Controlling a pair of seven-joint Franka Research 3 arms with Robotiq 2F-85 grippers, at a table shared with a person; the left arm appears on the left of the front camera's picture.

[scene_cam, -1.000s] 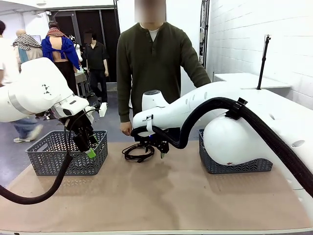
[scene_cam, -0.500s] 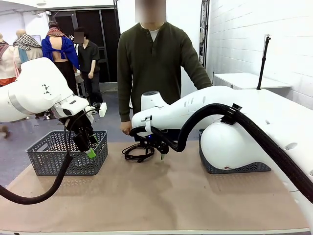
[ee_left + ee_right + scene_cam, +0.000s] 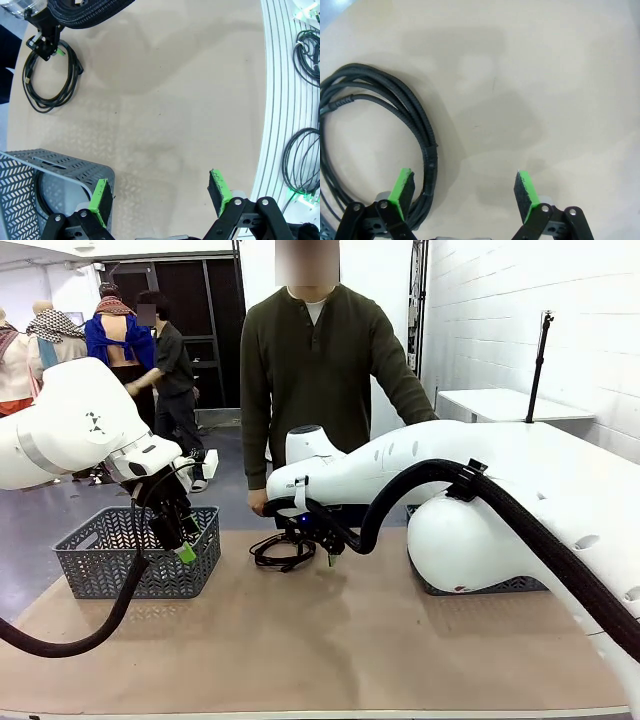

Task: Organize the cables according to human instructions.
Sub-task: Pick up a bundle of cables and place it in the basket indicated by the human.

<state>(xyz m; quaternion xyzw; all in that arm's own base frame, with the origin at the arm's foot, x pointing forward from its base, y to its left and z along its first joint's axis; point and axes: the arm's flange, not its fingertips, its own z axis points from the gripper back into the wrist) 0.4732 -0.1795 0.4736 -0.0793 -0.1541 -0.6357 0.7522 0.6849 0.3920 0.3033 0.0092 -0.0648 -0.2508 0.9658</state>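
One coiled cable (image 3: 283, 551) lies flat on the bench (image 3: 330, 640), near its far edge, before the person (image 3: 315, 380). The right hand (image 3: 322, 545), fingers spread, hangs just beside that coil. The left hand (image 3: 180, 540), also spread, holds nothing, beside the grey basket (image 3: 110, 565).

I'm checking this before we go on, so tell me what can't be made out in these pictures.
- Front view: the right basket is mostly behind the right arm; its contents are hidden.
- Front view: the left basket walls block its inside; the left wrist view cuts it at the edge.
- Right wrist view: the coiled cable runs off the left edge; its plug ends aren't visible.
- Front view: whether the right tool touches that cable is too small to tell.
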